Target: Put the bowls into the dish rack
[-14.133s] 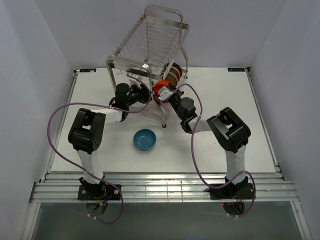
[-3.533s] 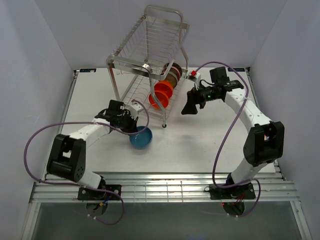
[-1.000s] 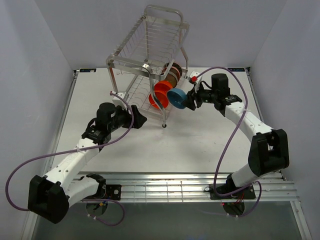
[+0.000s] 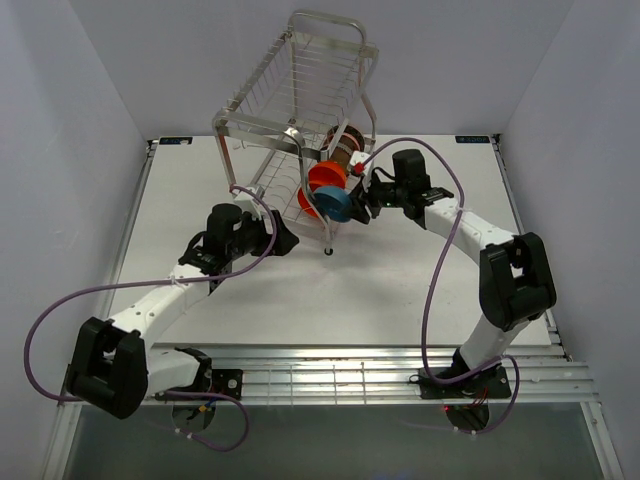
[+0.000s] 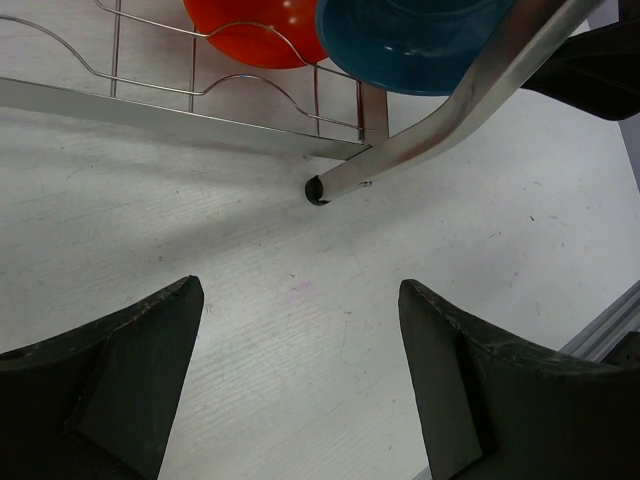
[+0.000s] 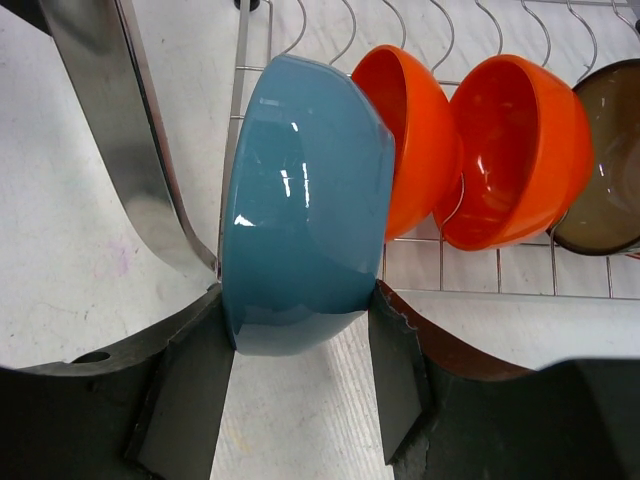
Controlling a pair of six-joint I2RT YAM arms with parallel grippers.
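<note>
Right wrist view shows our right pincer point(image 6: 293, 385) gripping the glossy blue bowl point(image 6: 300, 200), carried in the last few seconds from the tabletop in front of the wire dish rack point(image 4: 290, 90) to its slotted lower tier, on edge just beside 2 smooth orange bowls point(image 6: 410, 140). We judge loading nearly done; our left pincer point(image 5: 300, 370) hangs wide and empty over the matte tabletop point(image 5: 250, 300).

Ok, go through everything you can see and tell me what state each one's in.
Blue bowl: on edge, held at the rack's lower tier.
Right pincer: shut on the blue bowl.
Left pincer: open, empty.
Orange bowls: standing on edge in lower slots.
Brown bowl: on edge behind them.
Dish rack: upright.
</note>
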